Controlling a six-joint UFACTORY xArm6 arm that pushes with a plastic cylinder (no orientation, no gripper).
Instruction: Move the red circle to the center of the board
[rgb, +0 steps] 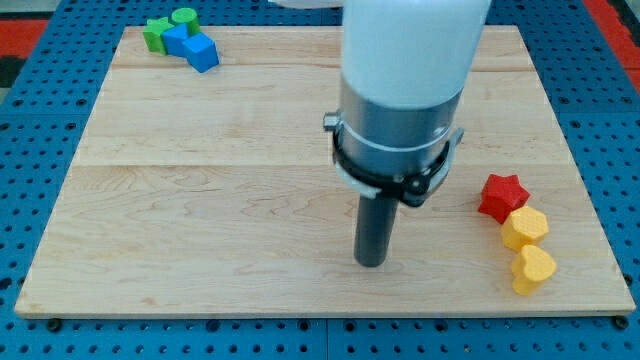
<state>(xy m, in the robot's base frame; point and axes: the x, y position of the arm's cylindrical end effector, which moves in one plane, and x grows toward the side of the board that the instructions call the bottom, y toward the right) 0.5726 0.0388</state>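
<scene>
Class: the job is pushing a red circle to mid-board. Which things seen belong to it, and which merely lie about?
Job: my tip, board; no red circle shows.

Lying about: red star, yellow hexagon, yellow heart, right of my tip; green star, green circle, blue block, blue cube, top left.

Open board (200, 200) mid-view — block clusters top-left (182, 38), right edge (518, 232).

Wood desk, shiny blocks

The desk (200, 180) is pale, smooth wood with fine grain. The red star (501, 196) and yellow heart (533, 268) look like smooth, glossy plastic.
</scene>
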